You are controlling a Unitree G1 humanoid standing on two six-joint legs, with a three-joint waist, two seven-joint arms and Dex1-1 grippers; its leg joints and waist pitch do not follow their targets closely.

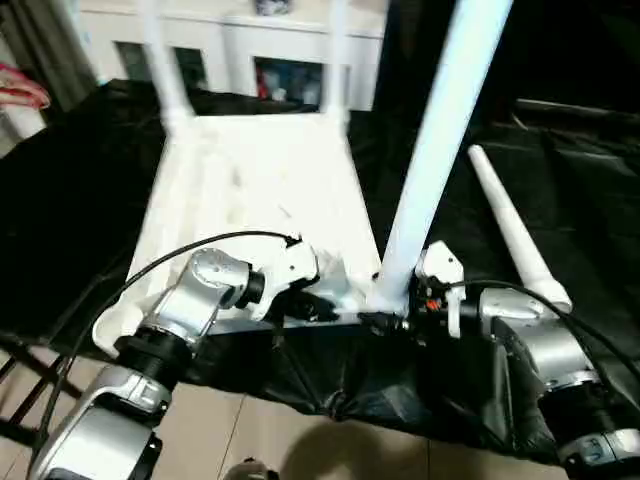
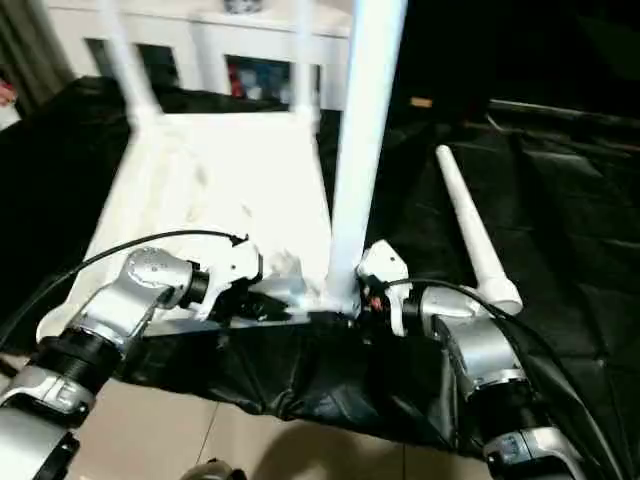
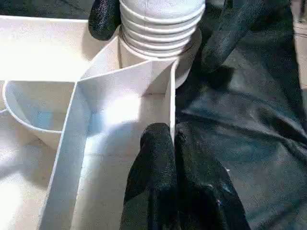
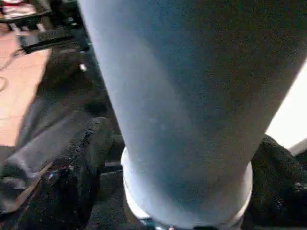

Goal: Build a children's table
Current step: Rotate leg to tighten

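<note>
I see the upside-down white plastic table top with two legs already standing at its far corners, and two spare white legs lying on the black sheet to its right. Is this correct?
Not quite. One spare white tapered tube leg lies on the black sheet, as the left eye view shows. The two far legs do stand on the white plastic table top.

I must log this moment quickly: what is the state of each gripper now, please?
Left gripper: shut on the side wall of the upturned white plastic tabletop.
Right gripper: its two black fingers on either side of the upright white tube leg.

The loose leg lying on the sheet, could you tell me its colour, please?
Plain white, the loose leg; clearest in the left eye view.
</note>
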